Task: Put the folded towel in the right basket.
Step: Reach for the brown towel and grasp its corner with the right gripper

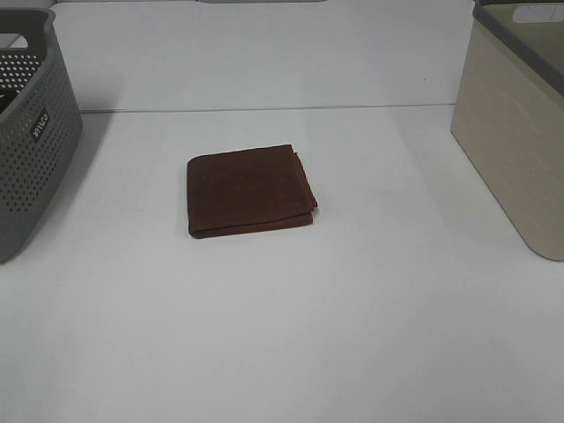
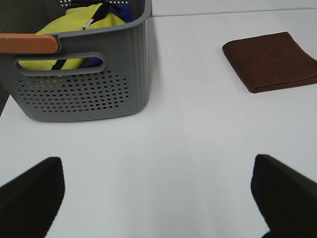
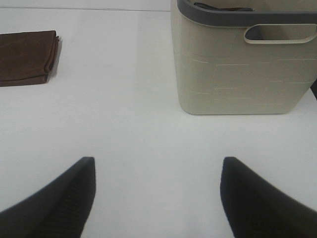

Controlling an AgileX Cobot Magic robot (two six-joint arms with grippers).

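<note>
Nothing is really done yet: the folded towel (image 1: 250, 191) is laid flat mid-scene on the tabletop (image 1: 352, 335), well apart from the right basket (image 1: 515, 132), and the left claw (image 2: 156, 159) and right claw (image 3: 157, 159) are held wide apart, empty.

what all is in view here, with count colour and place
towel: 1, brown, folded, flat on the table between the two baskets
grey basket: 1, grey, perforated, at the table's left edge
clothes: a pile, count unclear, mostly yellow with some black and purple, inside the grey basket
bar: 1, orange-brown, at the grey basket's rim; what it is, unclear
beige basket: 1, beige with a grey rim, at the table's right edge
table: 1, white, under everything
left claw: 1, black, open, above bare table near the grey basket
right claw: 1, black, open, above bare table near the beige basket
</note>
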